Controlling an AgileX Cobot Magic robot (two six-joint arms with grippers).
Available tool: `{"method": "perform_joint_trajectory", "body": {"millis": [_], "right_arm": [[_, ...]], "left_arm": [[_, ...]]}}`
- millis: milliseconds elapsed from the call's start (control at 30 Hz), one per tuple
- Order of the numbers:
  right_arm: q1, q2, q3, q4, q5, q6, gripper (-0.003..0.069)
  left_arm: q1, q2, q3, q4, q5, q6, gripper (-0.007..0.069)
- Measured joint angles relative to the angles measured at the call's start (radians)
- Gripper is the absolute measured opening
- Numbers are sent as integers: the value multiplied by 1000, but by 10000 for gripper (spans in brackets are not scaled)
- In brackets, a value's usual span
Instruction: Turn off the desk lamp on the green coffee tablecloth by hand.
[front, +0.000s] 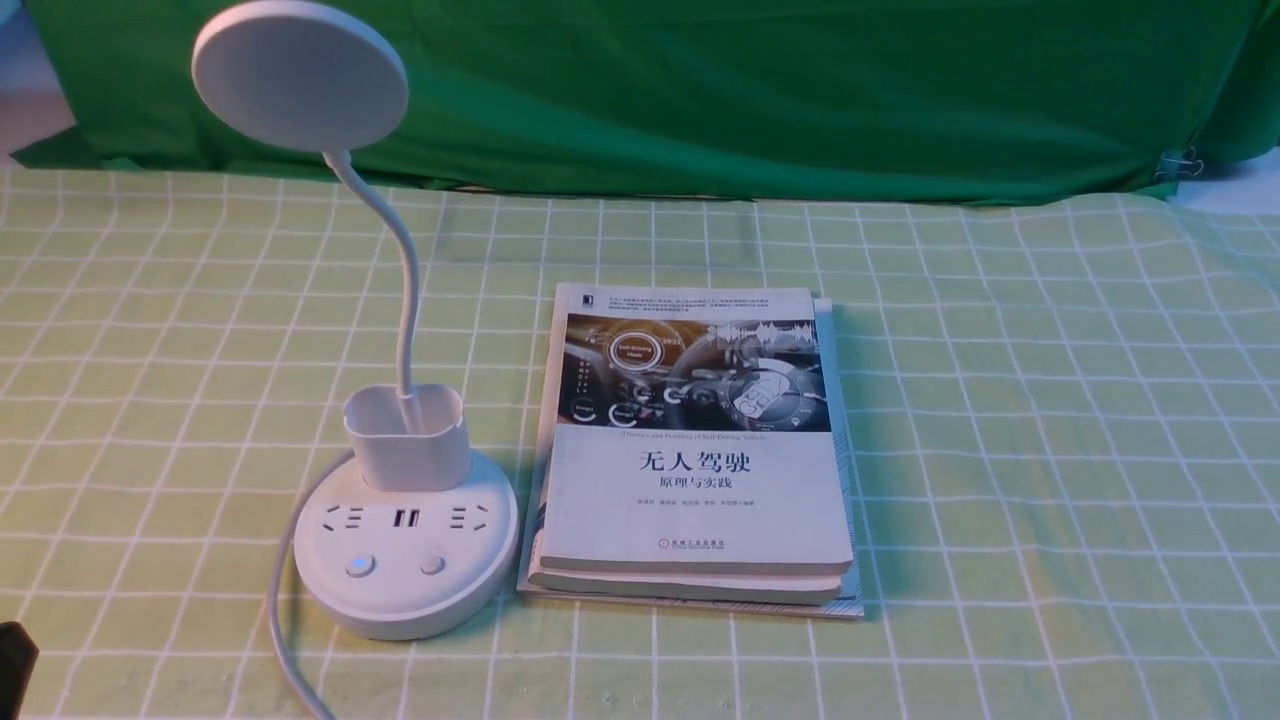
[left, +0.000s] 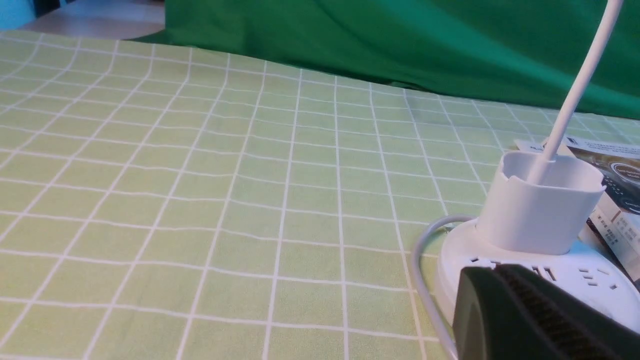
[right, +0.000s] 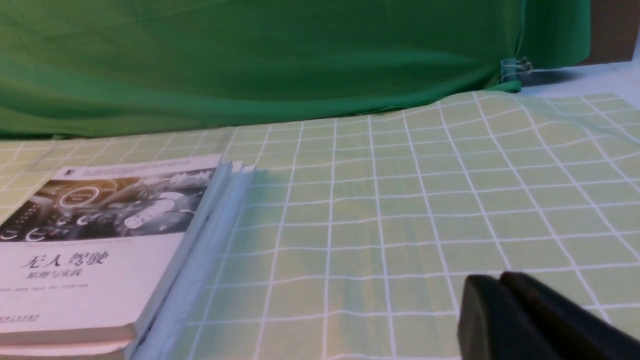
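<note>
Desk lamp (front: 400, 540) sits on green coffee tablecloth (front: 1000, 400) just left of book stack (front: 695, 450); left gripper (left: 530, 320), fingers together, near lamp base, should press left button (front: 359, 566) straight down w/ closed tip.
</note>
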Motion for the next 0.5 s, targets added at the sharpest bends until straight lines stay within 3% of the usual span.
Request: {"method": "perform_joint_trajectory", "body": {"millis": [500], "right_arm": [[0, 0, 0, 0, 0, 1, 29]], "left_arm": [[0, 0, 0, 0, 0, 0, -1]]}}
